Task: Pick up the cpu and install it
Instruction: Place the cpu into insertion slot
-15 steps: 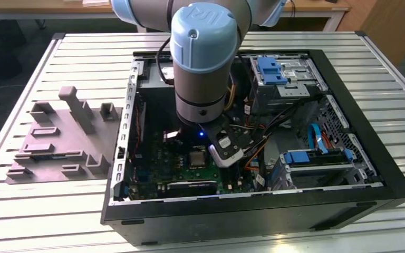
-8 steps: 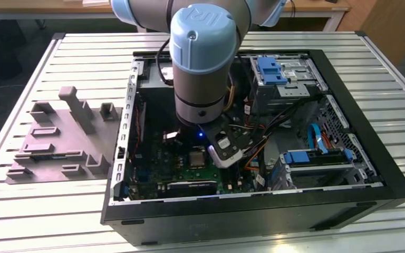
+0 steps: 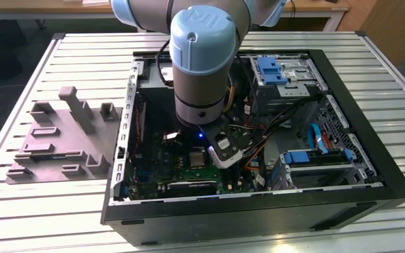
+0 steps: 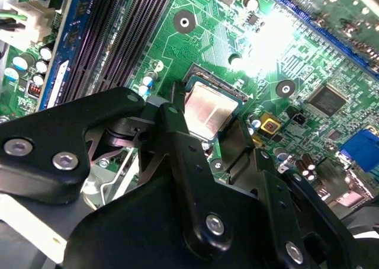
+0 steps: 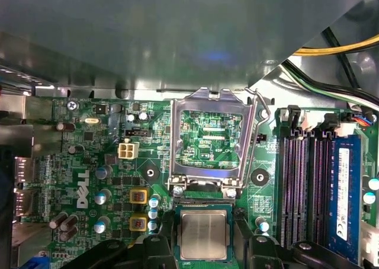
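The cpu (image 5: 203,234), a small square chip with a pale silvery top, lies flat within the dark socket frame on the green motherboard (image 5: 95,162). In both wrist views my gripper (image 5: 203,240) has one black finger against each of two opposite edges of the cpu (image 4: 207,106), so it is shut on the chip. The socket's metal load plate (image 5: 175,138) stands swung open just beyond the cpu. In the exterior view my arm (image 3: 201,68) reaches down into the open computer case (image 3: 343,105), and the cpu (image 3: 196,158) shows beside the wrist.
A grey plastic tray (image 3: 55,153) with upright blocks lies on the slatted table at the exterior view's left. Memory slots (image 5: 308,186) run beside the socket. Cables (image 3: 259,132) and drive bays with blue parts (image 3: 315,155) crowd the case at the exterior view's right.
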Robot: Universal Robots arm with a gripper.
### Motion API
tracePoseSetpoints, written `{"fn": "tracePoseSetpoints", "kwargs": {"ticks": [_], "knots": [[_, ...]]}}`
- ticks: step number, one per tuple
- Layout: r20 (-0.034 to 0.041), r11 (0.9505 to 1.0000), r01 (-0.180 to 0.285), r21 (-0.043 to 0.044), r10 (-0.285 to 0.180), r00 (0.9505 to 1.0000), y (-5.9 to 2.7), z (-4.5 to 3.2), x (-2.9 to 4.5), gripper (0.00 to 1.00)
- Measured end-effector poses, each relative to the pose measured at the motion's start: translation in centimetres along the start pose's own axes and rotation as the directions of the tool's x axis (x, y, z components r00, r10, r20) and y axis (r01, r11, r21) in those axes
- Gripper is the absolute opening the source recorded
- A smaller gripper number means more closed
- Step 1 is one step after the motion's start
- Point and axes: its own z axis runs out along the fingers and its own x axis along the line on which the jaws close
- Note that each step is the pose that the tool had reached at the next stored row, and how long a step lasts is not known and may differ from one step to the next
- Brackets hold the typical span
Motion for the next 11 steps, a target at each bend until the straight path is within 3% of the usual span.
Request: {"fn": "tracePoseSetpoints", "kwargs": {"ticks": [11], "knots": [[-0.0001,1.0,0.0,-0.0005,0.0,1.0,0.01,0.02,0.0,0.48]]}}
